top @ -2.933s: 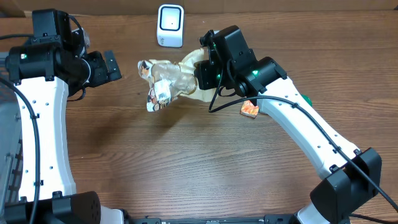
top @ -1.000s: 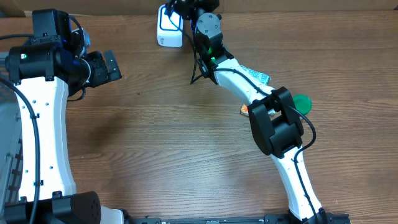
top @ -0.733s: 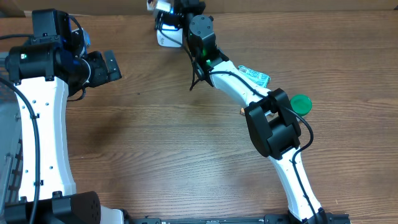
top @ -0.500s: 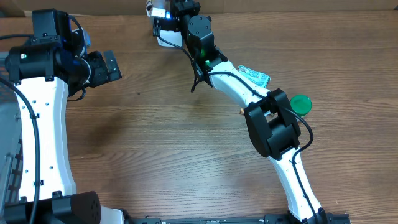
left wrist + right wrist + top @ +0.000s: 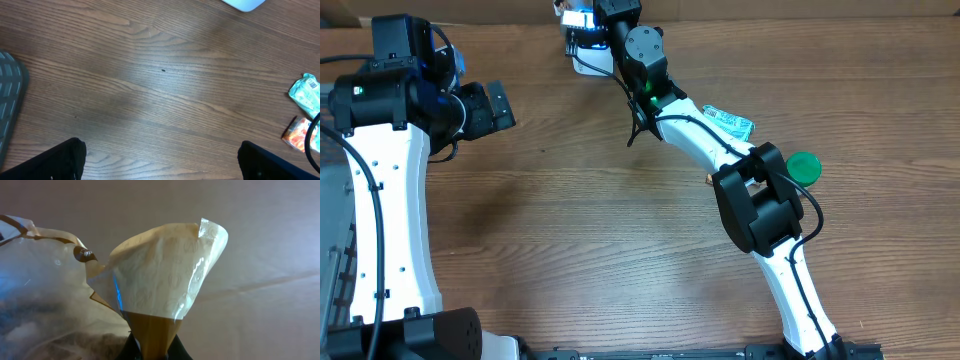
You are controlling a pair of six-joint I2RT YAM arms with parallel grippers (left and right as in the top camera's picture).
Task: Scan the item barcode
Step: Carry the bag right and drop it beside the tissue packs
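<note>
- Beyond the far edge of the table [image 5: 620, 250], at full stretch: right claw [image 5: 150, 352], clenched tight on the snack bag [image 5: 578, 14]
- Pinched between its dark tips, a folded tan strip of the bag's crimped edge; above the tips, a curl of clear, faintly printed film; off to the claw's left, the bag's clear body with brown trim
- Just left of the claw in the overhead view, the bag's pale end, lit bluish; whether a barcode sits there, too small to tell
- Just to the near side of the claw and bag, partly hidden by them: white scanner [image 5: 582, 66]
- Well behind the right claw, beside its arm: teal packet [image 5: 728, 122]; farther back, by the elbow, green round lid [image 5: 803, 166]
- Well apart, on the other side of the table: left claw [image 5: 167, 160], released, jaws spread wide above bare wood
- Ahead of the left claw and off to its right: the teal packet, with an orange packet [image 5: 295, 134] just beside it, nearer the claw
- Off to the left claw's left edge: gray slotted basket [image 5: 10, 95], only partly in view
</note>
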